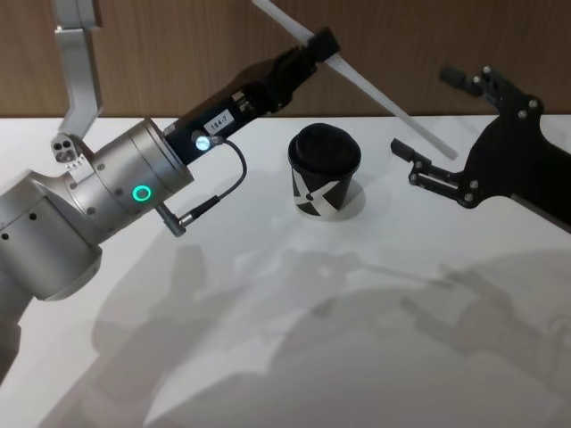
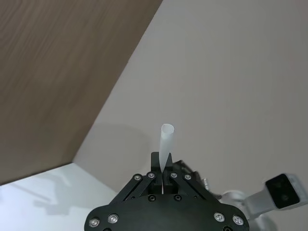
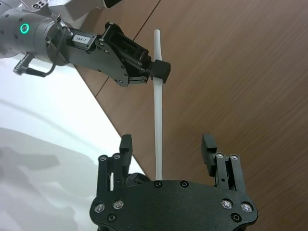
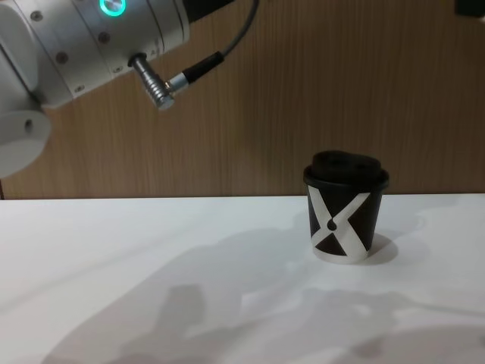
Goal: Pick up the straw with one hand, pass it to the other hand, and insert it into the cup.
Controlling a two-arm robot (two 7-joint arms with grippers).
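Straw (image 1: 384, 96) slants from left gripper (image 1: 319, 45) between right gripper's (image 1: 422, 109) fingers (image 1: 430, 171), above cup (image 1: 323, 174).

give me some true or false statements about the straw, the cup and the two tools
1. The left tool is shut on the straw. True.
2. The right tool is clamped on the straw. False: it is open, with a finger on either side of the straw.
3. The straw is in the cup. False: it is held in the air above the table.
4. The cup stands upright with its lid on. True.
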